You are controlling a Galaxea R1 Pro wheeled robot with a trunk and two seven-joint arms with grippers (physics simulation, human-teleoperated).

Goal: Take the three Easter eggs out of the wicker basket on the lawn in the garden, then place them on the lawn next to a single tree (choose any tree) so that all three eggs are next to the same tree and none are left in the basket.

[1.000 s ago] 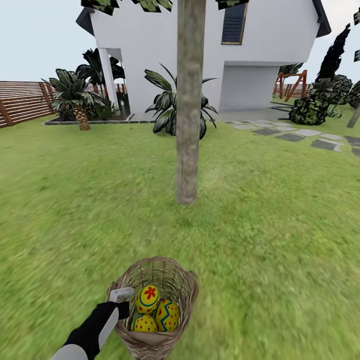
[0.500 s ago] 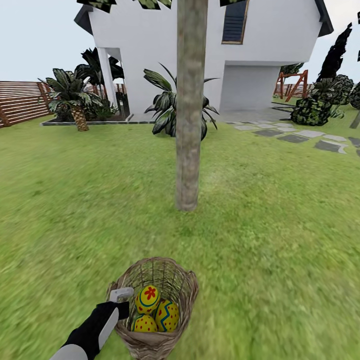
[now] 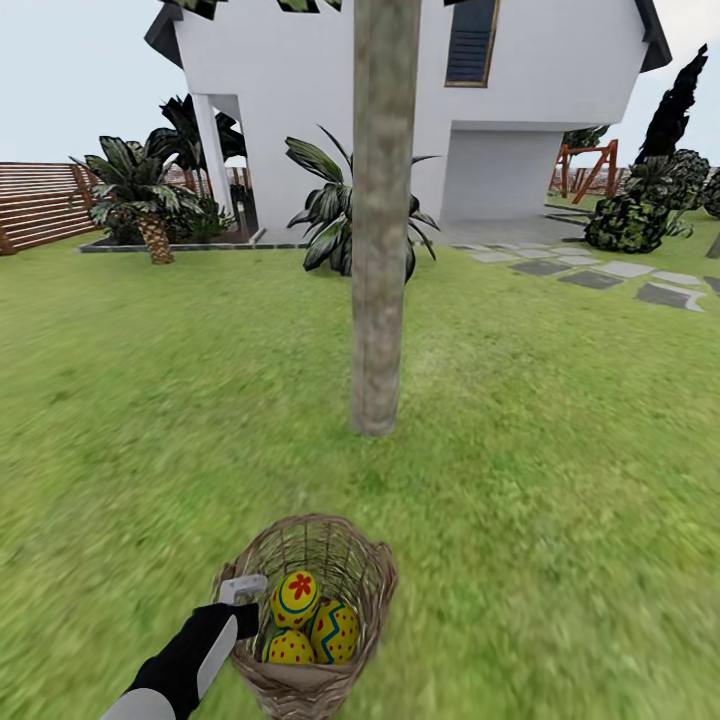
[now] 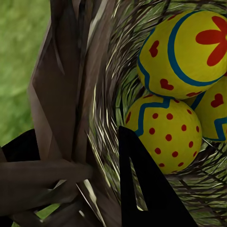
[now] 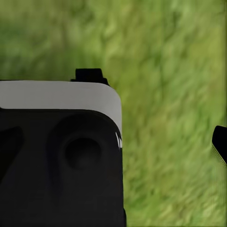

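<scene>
the lawn (image 3: pixel 560 480) spreads around the tree (image 3: pixel 378 300), whose trunk stands just beyond the wicker basket (image 3: pixel 345 560). the three easter eggs (image 3: pixel 305 620) lie inside it. the left hand (image 3: pixel 240 600) pinches the basket's rim; the right hand is open and empty.

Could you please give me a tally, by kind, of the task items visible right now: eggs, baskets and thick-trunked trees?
Easter eggs: 3, all inside the basket
Wicker basket: 1, held at its rim by the left pincer
Tree with thick trunk: 1
Total: 5
</scene>
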